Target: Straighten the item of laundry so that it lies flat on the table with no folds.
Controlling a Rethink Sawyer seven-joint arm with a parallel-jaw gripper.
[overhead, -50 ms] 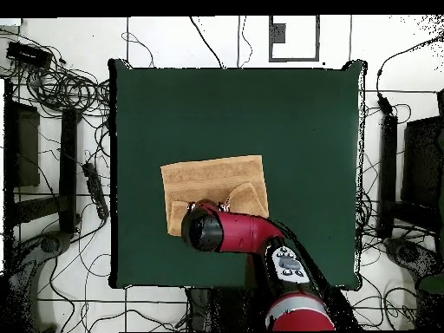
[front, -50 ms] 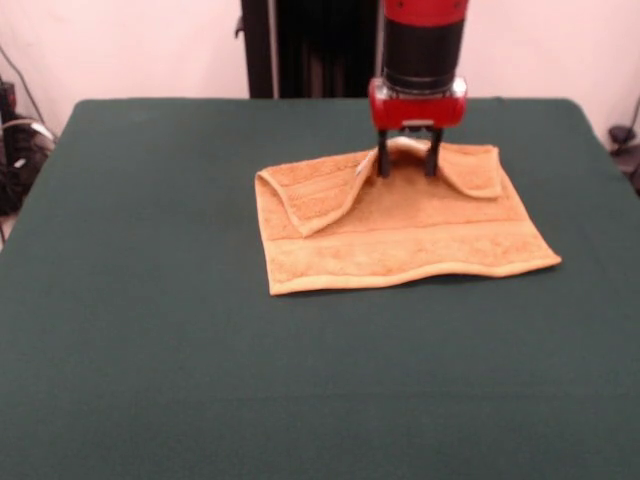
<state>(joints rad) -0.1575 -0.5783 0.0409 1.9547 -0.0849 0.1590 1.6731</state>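
One big green table (front, -50 ms: 130, 330) spreads out all round me, far wider than anything on it, and I'm standing over its middle stretch. Next down in size, the towel (front, -50 ms: 400, 240): it lies directly beneath my gripper (front, -50 ms: 408, 160), with most of its cloth running away from my fingers toward the table edge opposite my base. Its long axis runs crosswise to my reach, side to side under me.

Now the part that matters. The far strip, with its woven band, looks flat. The edge nearest my base is not: two corner flaps are folded over onto the body of the towel, one on each side of me, and between them a small ridge of cloth rises right between my fingers (front, -50 ms: 383, 160). My fingers are down on that ridge, one on each side of it, with a gap between them; I judge they are about to pinch it, but they are open, not closed on the cloth.

So the coming move, as I read it, turns on this: the folded edge has to go back toward my base, away from the flat strip.

Smallest of all, labels. I can read no writing or brand anywhere.
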